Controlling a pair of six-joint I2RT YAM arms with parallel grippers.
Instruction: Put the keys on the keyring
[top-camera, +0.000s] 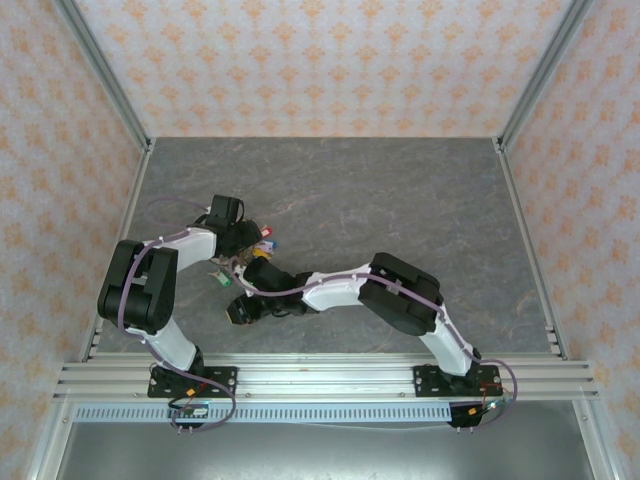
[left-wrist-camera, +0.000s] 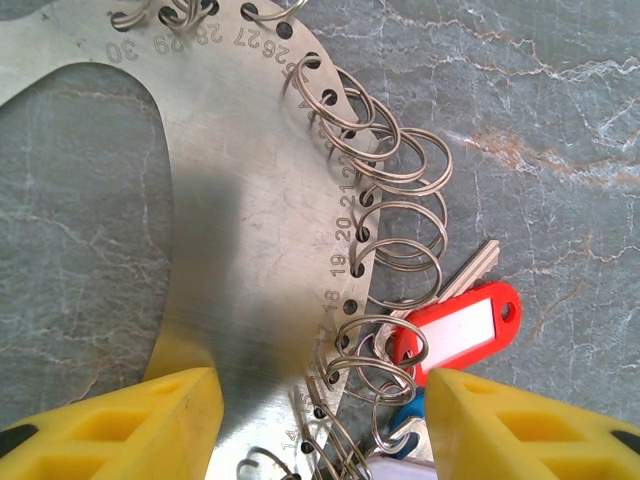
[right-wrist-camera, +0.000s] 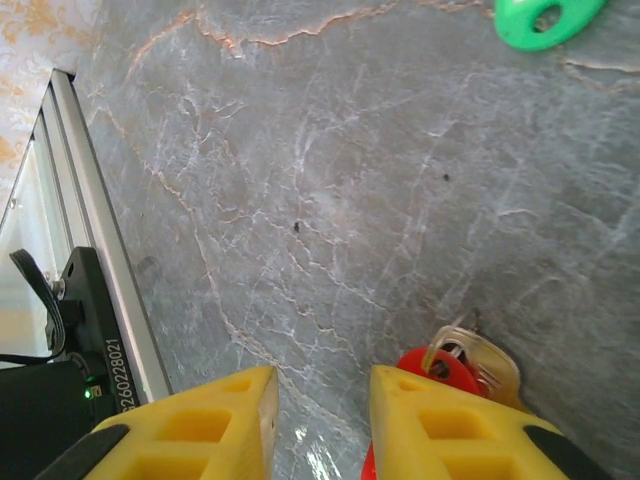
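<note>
Both elbows fold inward, wrists down. My left gripper (left-wrist-camera: 320, 385) stands open astride the keyring (left-wrist-camera: 250, 200), a numbered steel plate edged with wire rings (left-wrist-camera: 400, 215); keys (left-wrist-camera: 455, 325) hang at four o'clock. Right gripper (right-wrist-camera: 322, 385) is slightly parted and empty, red key (right-wrist-camera: 445, 368) at its three o'clock.

Table (top-camera: 420, 190) open far right, keyring (left-wrist-camera: 250, 200) blocking left tool (left-wrist-camera: 322, 385)

Below my left wrist, numbers 30–26, 21–18 and 14 stamped along the plate (left-wrist-camera: 240, 200); beside my right, 260228021 on a black box (right-wrist-camera: 100, 340).
</note>
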